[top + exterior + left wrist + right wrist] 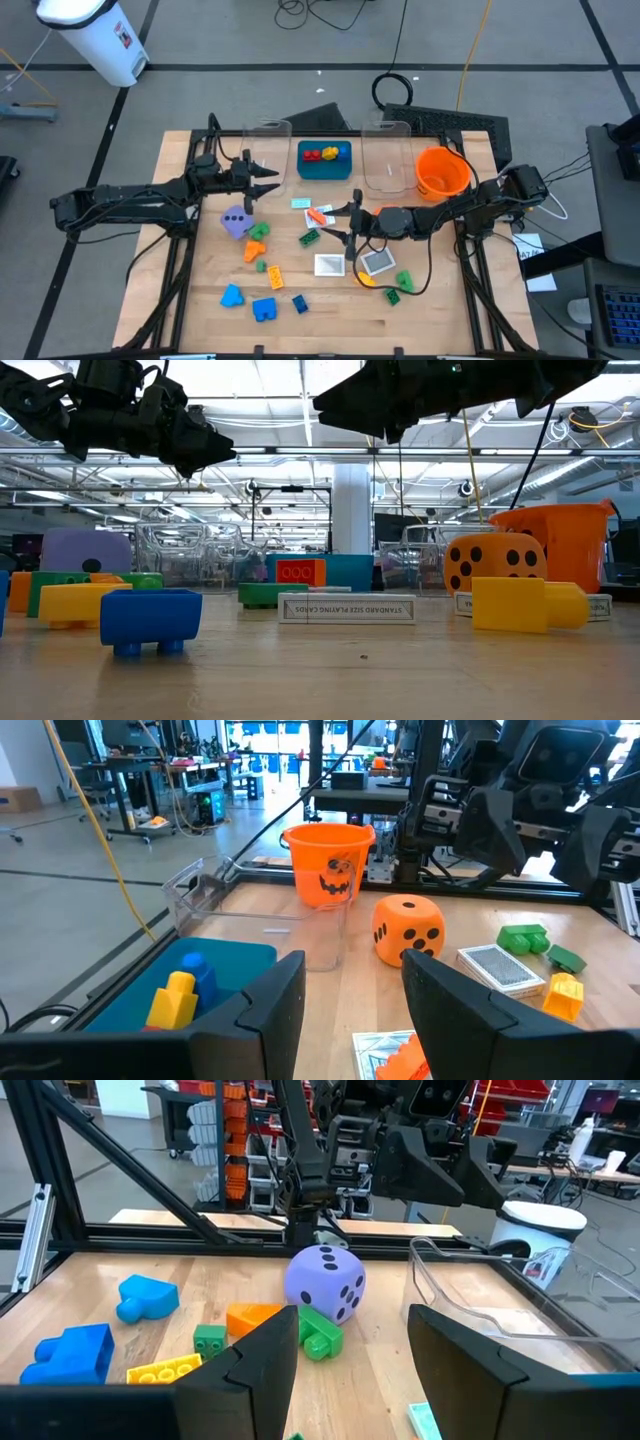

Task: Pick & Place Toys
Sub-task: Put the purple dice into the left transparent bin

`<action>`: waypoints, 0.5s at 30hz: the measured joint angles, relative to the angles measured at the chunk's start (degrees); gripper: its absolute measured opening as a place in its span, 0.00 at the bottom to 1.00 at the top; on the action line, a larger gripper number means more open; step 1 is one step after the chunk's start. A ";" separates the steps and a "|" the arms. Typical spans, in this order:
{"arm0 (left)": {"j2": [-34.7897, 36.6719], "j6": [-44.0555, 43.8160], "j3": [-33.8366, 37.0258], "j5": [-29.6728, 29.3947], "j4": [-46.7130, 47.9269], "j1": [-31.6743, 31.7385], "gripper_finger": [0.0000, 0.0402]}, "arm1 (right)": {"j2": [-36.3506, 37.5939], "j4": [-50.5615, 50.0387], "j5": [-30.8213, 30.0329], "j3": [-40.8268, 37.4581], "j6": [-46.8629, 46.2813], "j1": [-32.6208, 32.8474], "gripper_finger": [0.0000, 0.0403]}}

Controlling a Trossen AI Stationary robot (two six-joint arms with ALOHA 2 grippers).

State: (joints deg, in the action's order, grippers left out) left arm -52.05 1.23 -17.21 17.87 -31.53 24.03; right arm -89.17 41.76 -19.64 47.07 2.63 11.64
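Wooden table (420, 320), toys scattered over its middle and near part. Left gripper (268, 181): raised above the far-left part of the table, beyond the purple die (236, 222); fingers (265, 1010) parted with a clear gap, nothing between them. Right gripper (343, 224): raised over the table's centre, fingers (262, 1360) likewise parted and holding nothing. Purple die: left of centre, with an orange brick (253, 250) and a green brick (260, 231) just beside it. Near-left area: yellow brick (273, 276) and three blue bricks (264, 309). Centre: green brick (309, 238) and white picture card (329, 265). Right of centre: a second card (379, 263), the orange die (408, 929) under the right arm, green bricks (403, 281) near it. Teal tray (325, 170): far centre, holding red, yellow and blue bricks (327, 154). Two clear bins (386, 180): one on either side of the tray. Orange bucket (441, 172): far right, carrying a pumpkin face.
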 joint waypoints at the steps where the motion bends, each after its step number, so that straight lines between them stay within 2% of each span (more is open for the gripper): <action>1: 0.00 0.00 0.00 0.00 0.00 0.00 0.44 | 0.00 0.04 0.00 0.00 0.17 0.00 0.46; 15: 0.00 0.02 0.00 0.00 0.01 0.00 0.44 | 0.02 0.01 0.00 0.00 2.72 -0.04 0.46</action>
State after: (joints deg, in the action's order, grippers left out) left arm -52.05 1.26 -17.21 17.87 -31.52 24.03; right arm -89.14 41.77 -19.64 47.07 5.35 11.60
